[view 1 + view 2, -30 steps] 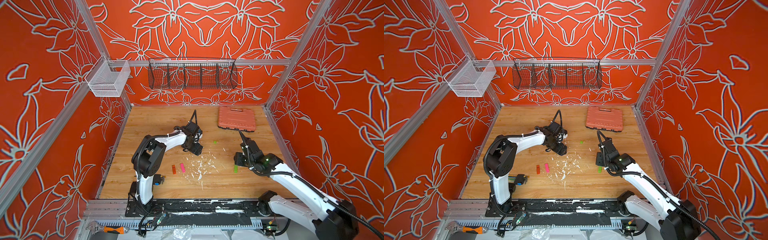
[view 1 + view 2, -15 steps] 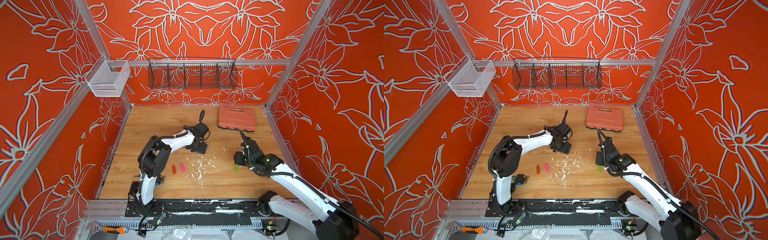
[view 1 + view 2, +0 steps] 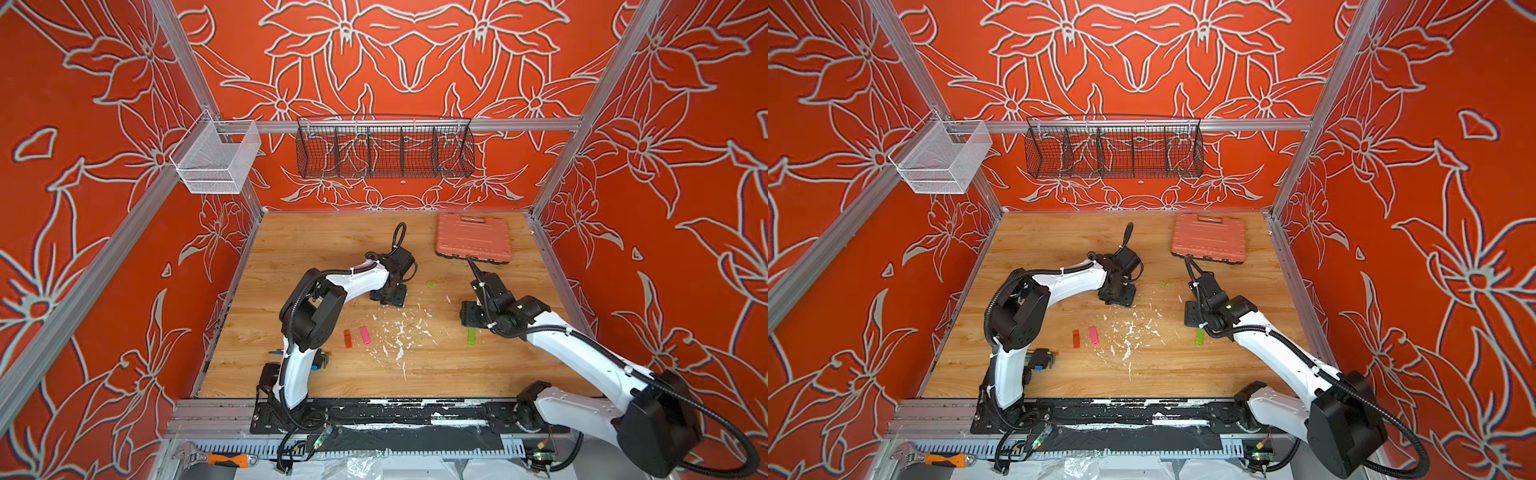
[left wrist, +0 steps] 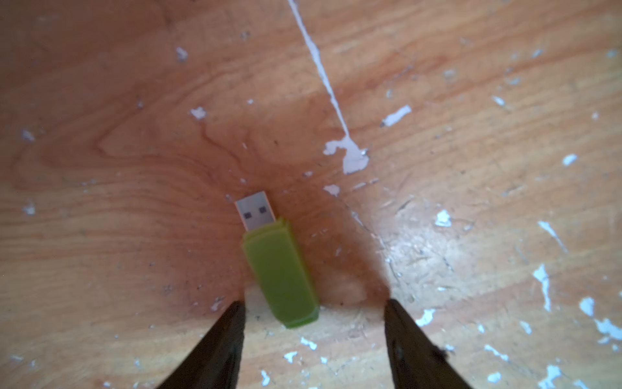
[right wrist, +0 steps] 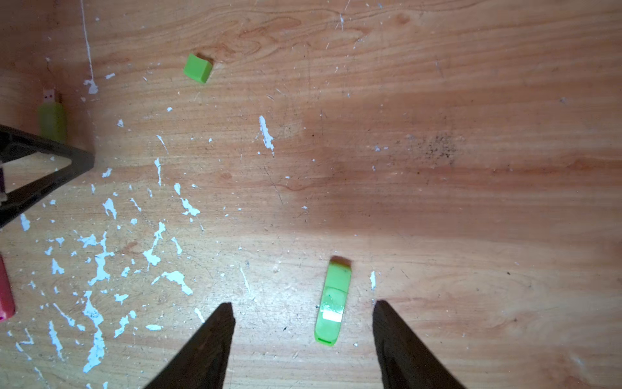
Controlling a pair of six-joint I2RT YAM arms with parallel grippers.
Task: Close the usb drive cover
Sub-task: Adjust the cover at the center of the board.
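Brings left gripper [image 4: 314,302] across over the uncapped drive [image 4: 279,269], which lies untouched between open, narrowing tips. Leaves right gripper [image 5: 303,303] spread about as wide, with cap [image 5: 198,68] loose well ahead. Points to a grasp next; capping not yet done.

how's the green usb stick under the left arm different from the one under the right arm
The left stick is dull olive with its metal plug bare; the right stick is brighter green and shows no metal. Both lie flat on the table, ungripped.
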